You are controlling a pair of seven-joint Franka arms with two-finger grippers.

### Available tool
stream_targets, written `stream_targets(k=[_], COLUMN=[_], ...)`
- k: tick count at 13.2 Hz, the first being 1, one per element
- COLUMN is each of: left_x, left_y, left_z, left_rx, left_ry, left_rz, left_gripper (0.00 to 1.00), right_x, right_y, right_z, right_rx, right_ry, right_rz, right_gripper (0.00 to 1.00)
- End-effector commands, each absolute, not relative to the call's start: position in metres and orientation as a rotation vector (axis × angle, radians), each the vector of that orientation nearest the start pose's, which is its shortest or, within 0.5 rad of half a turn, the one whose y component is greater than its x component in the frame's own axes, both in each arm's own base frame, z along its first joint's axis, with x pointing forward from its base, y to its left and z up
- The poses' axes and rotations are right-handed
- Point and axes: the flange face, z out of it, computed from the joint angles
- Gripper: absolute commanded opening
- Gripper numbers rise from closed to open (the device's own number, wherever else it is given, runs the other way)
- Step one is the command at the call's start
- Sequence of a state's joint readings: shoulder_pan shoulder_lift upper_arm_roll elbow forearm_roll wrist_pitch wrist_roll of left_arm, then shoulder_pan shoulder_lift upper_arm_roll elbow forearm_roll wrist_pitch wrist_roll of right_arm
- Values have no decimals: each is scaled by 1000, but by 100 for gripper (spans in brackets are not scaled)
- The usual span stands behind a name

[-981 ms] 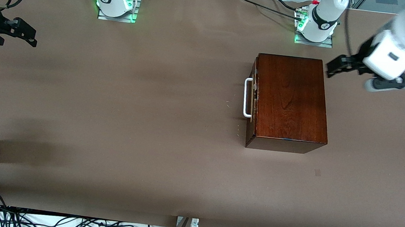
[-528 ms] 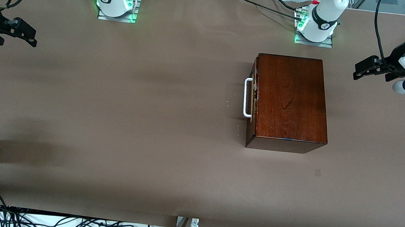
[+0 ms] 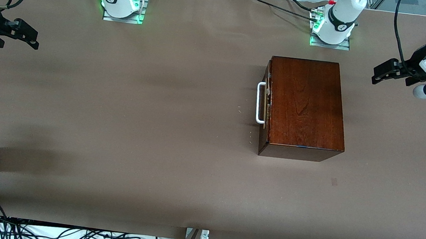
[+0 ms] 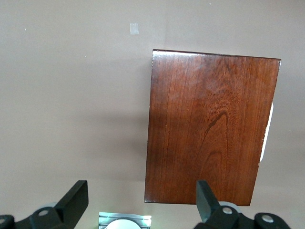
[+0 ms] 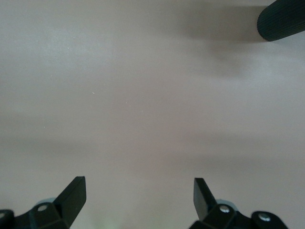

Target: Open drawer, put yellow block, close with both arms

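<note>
Brown table (image 3: 137, 127) with shut drawer (image 3: 266, 101), left end effector (image 3: 378, 75) and right end effector (image 3: 33, 39) both released.

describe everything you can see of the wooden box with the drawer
The wooden box is a glossy, mahogany-coloured rectangular block with visible grain, resting flat on the brown table toward the left arm's end. Its drawer looks shut or nearly so, front about flush, with a white bar handle facing the right arm's end. Nothing lies on top, and neither gripper touches it. No yellow block shows.
</note>
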State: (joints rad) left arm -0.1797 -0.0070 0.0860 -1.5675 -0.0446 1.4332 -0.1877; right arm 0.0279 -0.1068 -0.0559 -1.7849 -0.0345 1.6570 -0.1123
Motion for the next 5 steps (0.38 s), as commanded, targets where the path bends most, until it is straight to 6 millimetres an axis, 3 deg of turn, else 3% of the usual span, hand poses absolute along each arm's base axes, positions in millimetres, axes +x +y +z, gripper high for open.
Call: stream_targets(k=[1,5], left_x=[531,532], left_y=[-52,-53], left_z=[624,625], left_rx=[-3147,-3147], left_ry=[-113,-120], left_rz=[186,176], left_gripper=[100,100], right_x=[523,524], right_y=[-20,-20], right_z=[597,595], right_rx=[-3154,-3154], right_ry=[-115,-115], right_rz=[24,24], right_gripper=[100,100])
